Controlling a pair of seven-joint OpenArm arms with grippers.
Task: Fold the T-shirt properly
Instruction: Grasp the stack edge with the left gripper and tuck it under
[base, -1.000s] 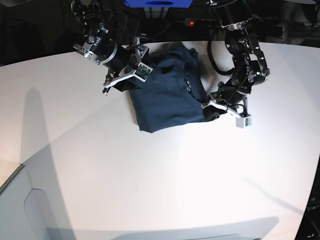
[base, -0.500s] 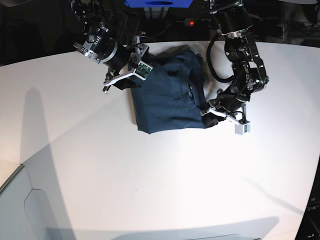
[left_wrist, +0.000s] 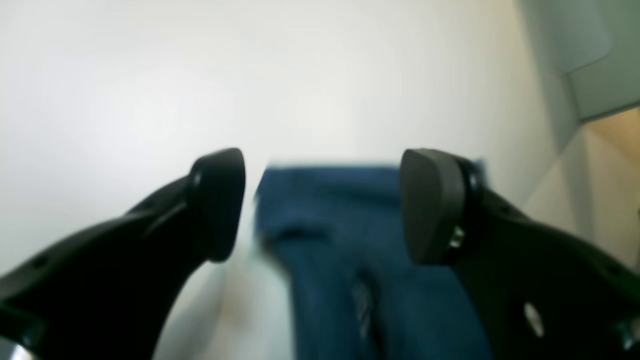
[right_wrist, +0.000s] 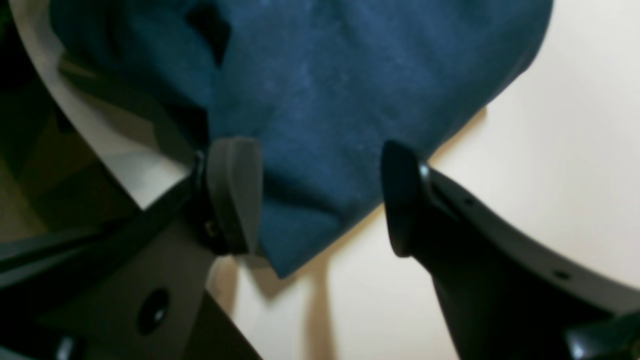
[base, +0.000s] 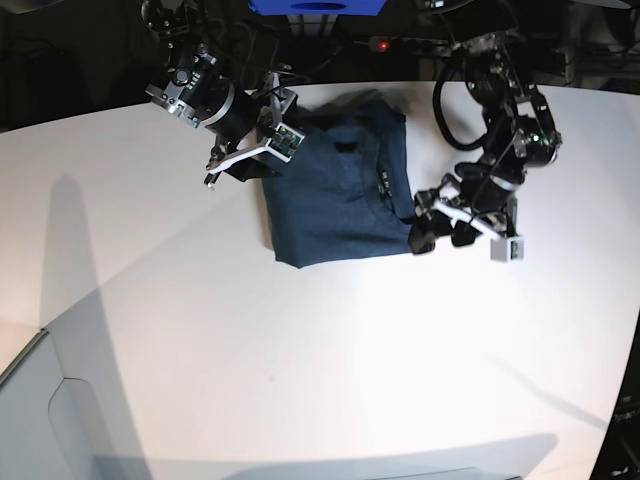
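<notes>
Writing on the small collar label of the dark navy-blue cotton T-shirt (base: 335, 205) is too small to read. Folded into a rough rectangle, the garment lies at the far middle of the white desk (base: 320, 360). Left gripper (left_wrist: 320, 205), jaws wide apart, holds nothing; right gripper (right_wrist: 320, 195), jaws apart, straddles a shirt corner.

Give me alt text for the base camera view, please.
A dark navy T-shirt, folded into a rough rectangle, lies on a white table. The left gripper sits open at its right edge, and the right gripper sits open at its upper left corner.
</notes>
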